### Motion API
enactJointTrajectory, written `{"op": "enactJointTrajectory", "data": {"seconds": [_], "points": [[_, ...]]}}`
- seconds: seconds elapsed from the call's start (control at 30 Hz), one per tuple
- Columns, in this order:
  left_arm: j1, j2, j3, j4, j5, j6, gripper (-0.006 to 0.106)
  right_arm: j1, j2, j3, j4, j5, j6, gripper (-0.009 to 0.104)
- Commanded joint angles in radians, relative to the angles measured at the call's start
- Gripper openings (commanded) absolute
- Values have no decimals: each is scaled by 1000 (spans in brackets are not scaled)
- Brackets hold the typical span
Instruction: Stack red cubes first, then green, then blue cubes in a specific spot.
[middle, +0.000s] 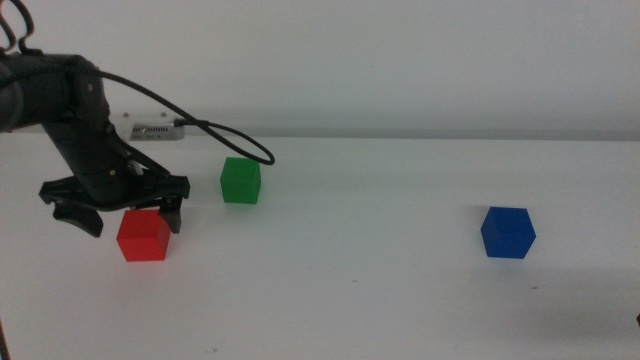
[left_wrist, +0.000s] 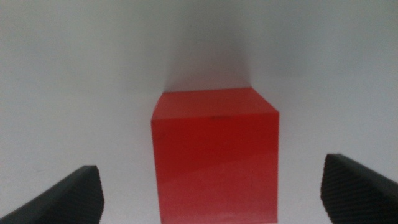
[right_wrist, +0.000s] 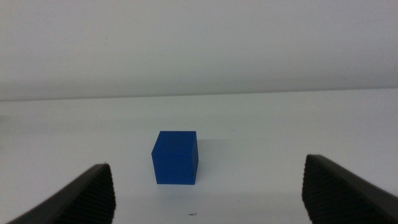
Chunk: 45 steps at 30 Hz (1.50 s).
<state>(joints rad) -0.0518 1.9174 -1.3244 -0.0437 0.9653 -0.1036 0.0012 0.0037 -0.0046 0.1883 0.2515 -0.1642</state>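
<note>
The left gripper (middle: 128, 212) is held spread wide just above the red cube (middle: 143, 236), jaws apart on either side, nothing clamped. The green cube (middle: 241, 181) is close by; the blue cube (middle: 507, 232) is far right, faced by the right gripper (right_wrist: 205, 186), also spread, idle. Risks: an off-centre descent nudges the red cube; an uneven closing twists it.

Bright, even light; perhaps slightly soft.
</note>
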Motion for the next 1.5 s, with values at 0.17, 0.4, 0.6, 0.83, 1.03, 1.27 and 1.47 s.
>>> {"op": "enactJointTrajectory", "data": {"seconds": [0.17, 0.4, 0.6, 0.83, 1.03, 1.27, 1.47], "points": [[-5, 33, -8, -10, -39, -2, 94, -9, -39, 43, -3, -3, -7, 80], [-5, 68, -8, -8, -54, -2, 86, -9, -39, 43, -3, -3, -7, 80], [-5, 85, -8, -15, -63, 1, 69, -9, -39, 43, -3, -3, -7, 80], [-9, 60, -8, -36, -18, -11, 19, -9, -39, 43, -3, -3, -7, 80], [-133, -64, -16, 2, 44, -186, -2, -9, -39, 43, -3, -3, -7, 80], [-379, 18, -216, 90, 243, -489, -2, -9, -39, 43, -3, -3, -7, 80], [-534, 180, -440, 88, 335, -536, -2, -9, -39, 43, -3, -3, -7, 80]]}}
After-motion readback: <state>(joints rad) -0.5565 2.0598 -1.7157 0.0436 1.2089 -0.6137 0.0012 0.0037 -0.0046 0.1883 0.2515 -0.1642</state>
